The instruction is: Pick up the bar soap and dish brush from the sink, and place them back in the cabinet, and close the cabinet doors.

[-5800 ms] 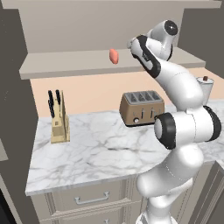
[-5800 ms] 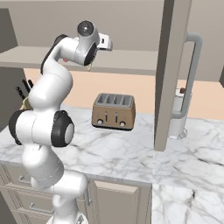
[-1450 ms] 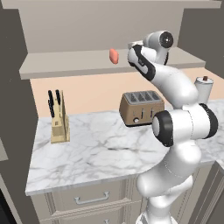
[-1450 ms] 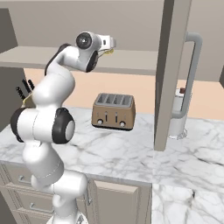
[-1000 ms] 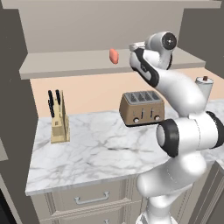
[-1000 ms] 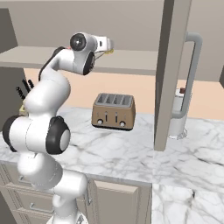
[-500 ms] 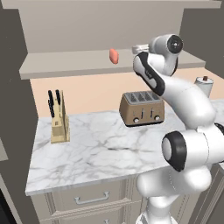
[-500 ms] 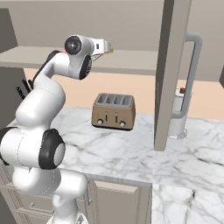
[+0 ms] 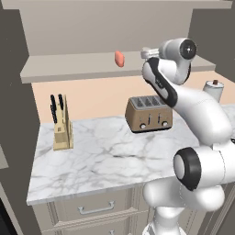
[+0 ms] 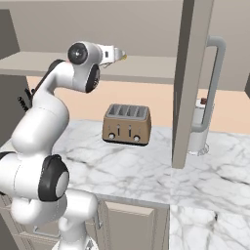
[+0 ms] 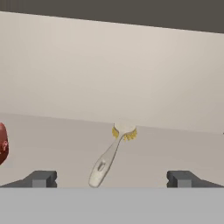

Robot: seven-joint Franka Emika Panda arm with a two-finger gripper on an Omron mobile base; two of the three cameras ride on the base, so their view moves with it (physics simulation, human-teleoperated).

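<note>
The dish brush (image 11: 110,155) lies on the cabinet's shelf (image 9: 69,69), cream head with yellow bristles away from me, handle pointing back toward my gripper (image 11: 111,179). The gripper is open, its two fingertips (image 11: 41,178) wide apart on either side of the handle end and not touching it. The salmon bar soap (image 9: 119,58) rests on the same shelf, left of the hand; its edge shows at the left of the hand view (image 11: 2,142). One cabinet door (image 10: 190,83) stands open, edge-on, with its silver bar handle (image 10: 215,88). The sink is out of view.
Below the shelf, a marble counter (image 9: 101,156) carries a toaster (image 9: 148,113), a knife block (image 9: 61,128) at the left and a white canister (image 10: 199,127) behind the open door. Drawers (image 9: 96,209) sit under the counter. A tall dark panel (image 9: 13,114) bounds the left side.
The hand has drawn back and down from the shelf with its fingers wide apart. The arm's elbow and lower links have swung down and to the side. The brush has moved onto the shelf; the soap has not moved.
</note>
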